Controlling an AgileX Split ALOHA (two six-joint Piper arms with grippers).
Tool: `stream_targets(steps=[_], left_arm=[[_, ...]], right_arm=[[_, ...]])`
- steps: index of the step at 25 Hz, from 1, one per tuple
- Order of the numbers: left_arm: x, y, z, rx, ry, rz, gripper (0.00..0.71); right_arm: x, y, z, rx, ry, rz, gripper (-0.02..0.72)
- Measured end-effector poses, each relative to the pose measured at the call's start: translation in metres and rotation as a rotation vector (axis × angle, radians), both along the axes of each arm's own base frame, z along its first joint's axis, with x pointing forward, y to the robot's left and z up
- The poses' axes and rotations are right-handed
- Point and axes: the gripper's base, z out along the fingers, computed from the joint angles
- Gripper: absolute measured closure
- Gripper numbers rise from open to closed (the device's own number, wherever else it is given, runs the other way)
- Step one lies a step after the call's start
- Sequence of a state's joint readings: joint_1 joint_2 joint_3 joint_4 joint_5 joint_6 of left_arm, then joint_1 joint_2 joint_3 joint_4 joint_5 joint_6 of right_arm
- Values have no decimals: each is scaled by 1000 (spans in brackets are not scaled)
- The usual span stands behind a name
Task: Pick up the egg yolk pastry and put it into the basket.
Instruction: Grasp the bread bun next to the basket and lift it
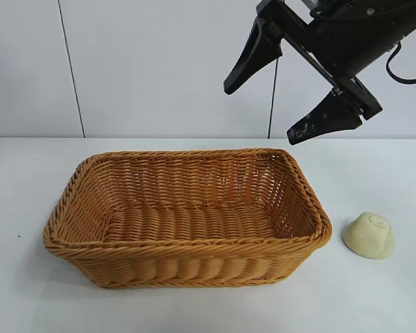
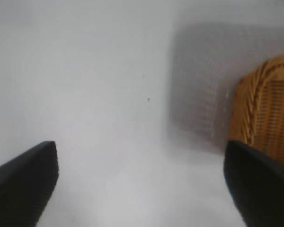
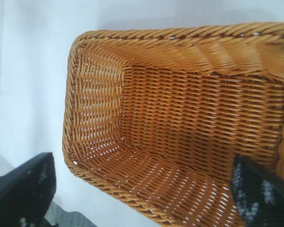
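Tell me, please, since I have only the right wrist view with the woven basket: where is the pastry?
Observer: The small pale cream-yellow dome-shaped egg yolk pastry lies on the white table, apart from the large orange-brown woven wicker basket, off its short end on the right arm's side.
Operator: Thank you. Is anything in the basket's near part that I cannot see?
Observer: No, the exterior view shows the whole inside bare.
Operator: Where is my right gripper against the pastry?
Observer: The right gripper hangs open, high above the basket's far corner on the pastry's side, not over the pastry.
Operator: And the left?
Observer: The left gripper is open over bare table beside a basket corner.
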State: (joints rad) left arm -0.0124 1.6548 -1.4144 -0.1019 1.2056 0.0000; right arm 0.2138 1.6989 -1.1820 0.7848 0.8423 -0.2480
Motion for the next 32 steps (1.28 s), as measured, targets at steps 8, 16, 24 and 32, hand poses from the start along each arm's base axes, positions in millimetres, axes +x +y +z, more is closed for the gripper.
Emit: stream_targets(steps=[8,16,24,32], left_arm=[[-120,2,6,8,-18,-36,14],[-214,3,-16,10,-175,-29,14],[-272,4,-29,14,-447,-24,14],[-309,5,-19,21,-702,-31,14]], right_arm=[[0,0,0,0,1,1,10],[0,0,0,0,1,1,10],[-1,0,0,2,12,10,10],[-2,-2,-2,-37,5,29,10]])
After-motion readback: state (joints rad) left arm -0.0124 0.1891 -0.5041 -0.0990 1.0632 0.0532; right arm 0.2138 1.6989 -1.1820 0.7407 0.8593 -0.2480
